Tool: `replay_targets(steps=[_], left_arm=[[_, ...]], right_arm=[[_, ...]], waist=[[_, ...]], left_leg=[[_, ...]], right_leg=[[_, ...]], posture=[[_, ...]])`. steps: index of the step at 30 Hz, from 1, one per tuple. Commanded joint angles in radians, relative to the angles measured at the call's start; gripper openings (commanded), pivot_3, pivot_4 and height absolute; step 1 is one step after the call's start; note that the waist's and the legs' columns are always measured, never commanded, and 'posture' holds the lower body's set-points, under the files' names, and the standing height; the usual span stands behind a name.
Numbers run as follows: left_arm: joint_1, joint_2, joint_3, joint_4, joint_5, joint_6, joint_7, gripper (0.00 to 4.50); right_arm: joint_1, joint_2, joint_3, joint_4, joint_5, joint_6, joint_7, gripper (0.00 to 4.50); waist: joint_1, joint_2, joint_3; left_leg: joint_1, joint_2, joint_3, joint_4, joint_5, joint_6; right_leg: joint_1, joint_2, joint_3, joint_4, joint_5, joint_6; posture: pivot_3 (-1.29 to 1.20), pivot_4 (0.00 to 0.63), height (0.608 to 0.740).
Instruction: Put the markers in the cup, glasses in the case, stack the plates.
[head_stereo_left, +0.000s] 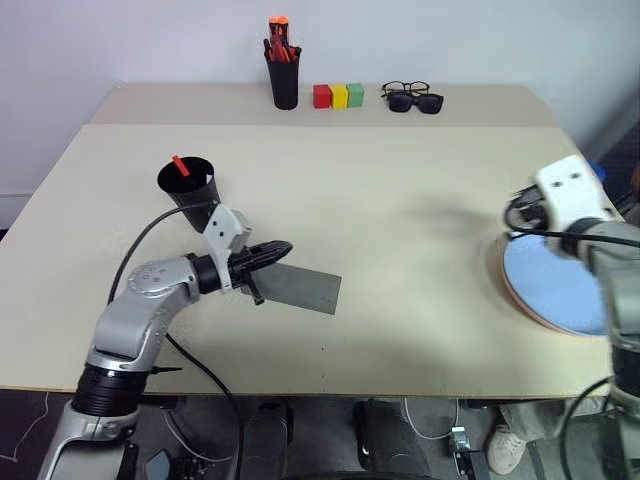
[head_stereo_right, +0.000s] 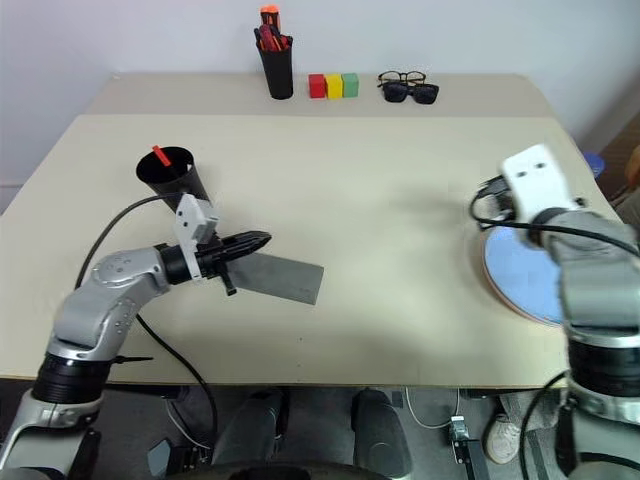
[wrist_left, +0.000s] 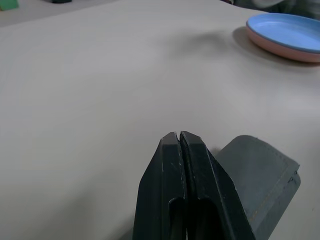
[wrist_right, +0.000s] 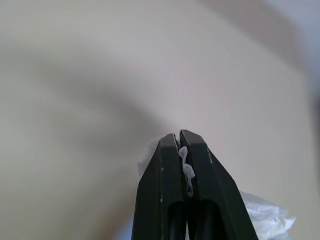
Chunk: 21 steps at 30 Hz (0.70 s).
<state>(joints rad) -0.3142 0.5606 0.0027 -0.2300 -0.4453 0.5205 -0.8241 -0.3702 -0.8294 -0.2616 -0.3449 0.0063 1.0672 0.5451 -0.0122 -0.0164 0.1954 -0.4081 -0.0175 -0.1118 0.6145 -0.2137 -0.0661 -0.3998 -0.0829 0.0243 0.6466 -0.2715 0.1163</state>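
Beige table (head_stereo_left: 400, 240) is holding everything. Blue plate (head_stereo_left: 555, 290) is sitting stacked on pink plate (wrist_left: 280, 50) at the right edge; both look stiff, breakable, best gripped at the rim. Grey case (head_stereo_left: 300, 288) is lying closed beside the left gripper (head_stereo_left: 278, 250), which is pinched shut, empty. Cup (head_stereo_left: 190, 190) is holding a red-tipped marker (head_stereo_left: 180, 165). Right gripper (wrist_right: 179, 145) is clamped on a white scrap. No writing is legible.

The tabletop (head_stereo_left: 400, 230) looked smooth and matt beige. The blue plate (wrist_left: 287, 31) had a matt surface. The case (wrist_left: 260, 175) appeared matt grey, faintly textured, stitched along one edge. The cup (head_stereo_left: 190, 190) looked like matt black plastic.
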Motion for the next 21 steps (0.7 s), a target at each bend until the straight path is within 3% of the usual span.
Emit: replay_targets(steps=[1, 3, 7, 15, 21], left_arm=[[0.006, 0.017, 0.026, -0.022, -0.016, -0.003, -0.01, 0.0], [0.012, 0.023, 0.033, -0.028, -0.019, 0.002, -0.008, 0.0], [0.037, 0.033, 0.071, -0.057, -0.027, 0.023, 0.027, 0.0], [0.279, 0.06, 0.319, -0.192, -0.09, 0.035, 0.106, 0.0], [0.401, 0.071, 0.421, -0.226, -0.087, 0.022, 0.148, 0.0]], right_arm=[[0.099, -0.071, -0.042, -0.054, 0.011, 0.039, 0.03, 0.54], [0.129, -0.095, -0.044, -0.051, 0.012, 0.028, 0.033, 1.27], [0.096, -0.097, -0.004, -0.035, 0.017, -0.071, 0.032, 3.29], [-0.019, 0.089, 0.048, 0.044, 0.163, -0.404, 0.109, 3.29], [-0.036, 0.166, 0.111, 0.138, 0.234, -0.452, 0.166, 3.29]], waist=[[-0.001, 0.0, 0.0], [-0.004, 0.0, 0.0], [-0.018, 0.002, 0.0], [-0.033, 0.002, 0.0], [-0.013, 0.002, 0.0]], left_leg=[[0.0, 0.0, 0.0, 0.0, 0.0, 0.0], [0.0, 0.0, 0.0, 0.0, 0.0, 0.0], [0.001, 0.001, 0.001, 0.0, 0.0, 0.0], [0.001, 0.002, 0.001, -0.001, 0.0, 0.0], [0.0, 0.0, 0.001, 0.001, 0.0, 0.0]], right_leg=[[0.0, 0.0, 0.0, 0.0, 0.0, 0.0], [0.0, 0.0, 0.0, 0.0, 0.0, 0.0], [0.0, 0.0, 0.001, 0.001, 0.0, 0.0], [0.0, 0.001, 0.001, 0.001, 0.0, 0.0], [0.0, -0.001, 0.001, -0.001, 0.0, -0.001]], posture=[[0.0, 0.15, 0.74], [0.0, 0.15, 0.74], [0.0, 0.15, 0.74], [0.0, 0.15, 0.74], [0.0, 0.15, 0.74]])
